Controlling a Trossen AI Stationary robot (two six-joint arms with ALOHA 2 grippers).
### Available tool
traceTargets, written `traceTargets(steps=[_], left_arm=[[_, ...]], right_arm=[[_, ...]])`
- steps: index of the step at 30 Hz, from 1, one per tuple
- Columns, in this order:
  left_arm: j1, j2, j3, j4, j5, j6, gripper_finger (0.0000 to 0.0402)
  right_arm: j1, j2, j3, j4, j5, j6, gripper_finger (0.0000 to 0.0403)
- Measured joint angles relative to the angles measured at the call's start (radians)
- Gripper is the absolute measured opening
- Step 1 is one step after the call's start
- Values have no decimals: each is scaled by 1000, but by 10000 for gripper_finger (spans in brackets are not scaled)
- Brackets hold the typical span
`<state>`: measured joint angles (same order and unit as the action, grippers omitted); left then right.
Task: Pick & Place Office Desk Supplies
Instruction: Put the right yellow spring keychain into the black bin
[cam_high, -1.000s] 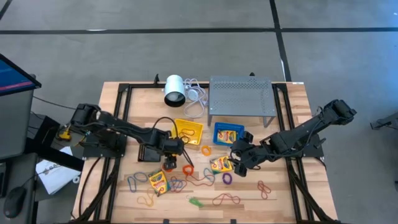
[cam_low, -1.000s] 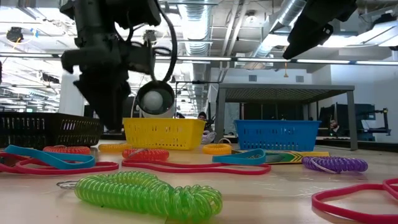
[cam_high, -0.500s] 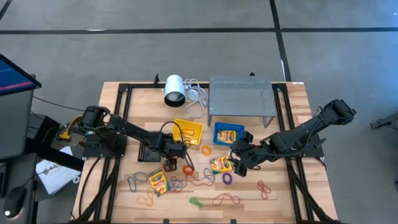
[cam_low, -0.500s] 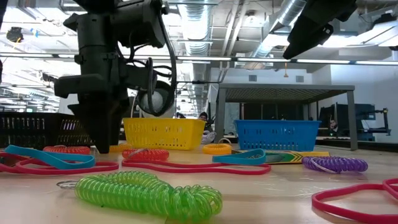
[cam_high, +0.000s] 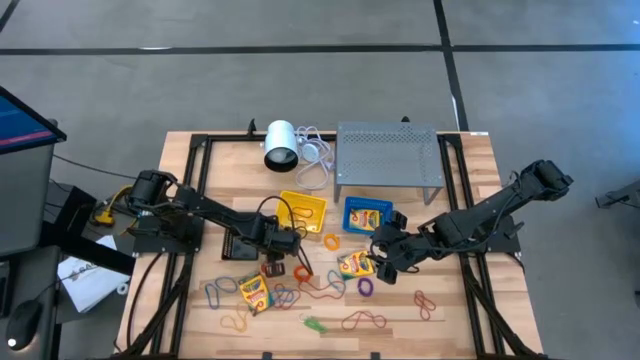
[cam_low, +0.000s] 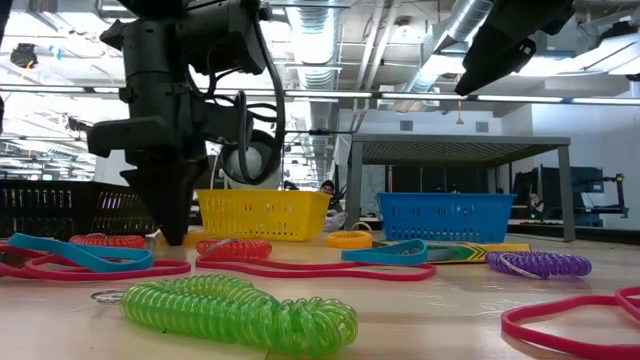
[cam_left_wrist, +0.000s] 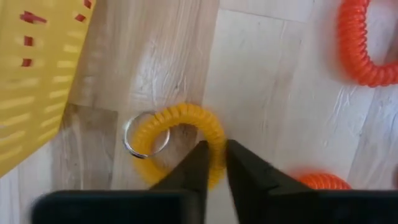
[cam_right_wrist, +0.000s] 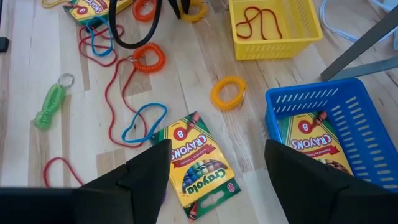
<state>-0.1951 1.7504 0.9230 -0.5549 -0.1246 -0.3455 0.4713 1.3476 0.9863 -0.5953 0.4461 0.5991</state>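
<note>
A yellow spiral coil loop (cam_left_wrist: 180, 113) with a metal key ring (cam_left_wrist: 146, 134) lies on the wooden table next to the yellow tray (cam_high: 303, 210). My left gripper (cam_high: 272, 262) stands over it, shut on it. My right gripper (cam_high: 385, 262) hovers open above a crayon box (cam_right_wrist: 199, 165), touching nothing. A second crayon box (cam_high: 254, 292) lies near the front. A third one sits in the blue tray (cam_high: 366, 214). Coloured rubber bands and coils are scattered across the table's front half. My left gripper pinches the yellow coil loop between its two fingers, on the stretch of coil (cam_left_wrist: 217, 144) across the loop from the key ring. The fingers come from above, pointing down, one inside the loop and one outside. The coil lies flat on the table.
The grey perforated rack (cam_high: 388, 155) and a white cylinder (cam_high: 280, 145) with its cable stand at the back. An orange coil (cam_high: 302, 272) and another yellow ring (cam_high: 331, 241) lie near my left gripper. The yellow tray holds a red band (cam_right_wrist: 258, 18).
My left gripper has come down to the table beside the yellow tray, and its fingers have shut on the yellow coil loop. The coil has stayed on the table.
</note>
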Motion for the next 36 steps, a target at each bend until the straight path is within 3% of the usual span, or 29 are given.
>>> traceTargets(steps=[11, 27, 36], left_arm=[[-9, -61, -9, -12, -4, -100, 5], [-28, -470, -5, -16, -20, -214, 1], [-40, -703, -4, -142, -186, -243, 0]], right_arm=[[0, 0, 0, 0, 0, -5, 253], [0, 0, 0, 4, 0, -8, 253], [0, 0, 0, 8, -3, -6, 253]])
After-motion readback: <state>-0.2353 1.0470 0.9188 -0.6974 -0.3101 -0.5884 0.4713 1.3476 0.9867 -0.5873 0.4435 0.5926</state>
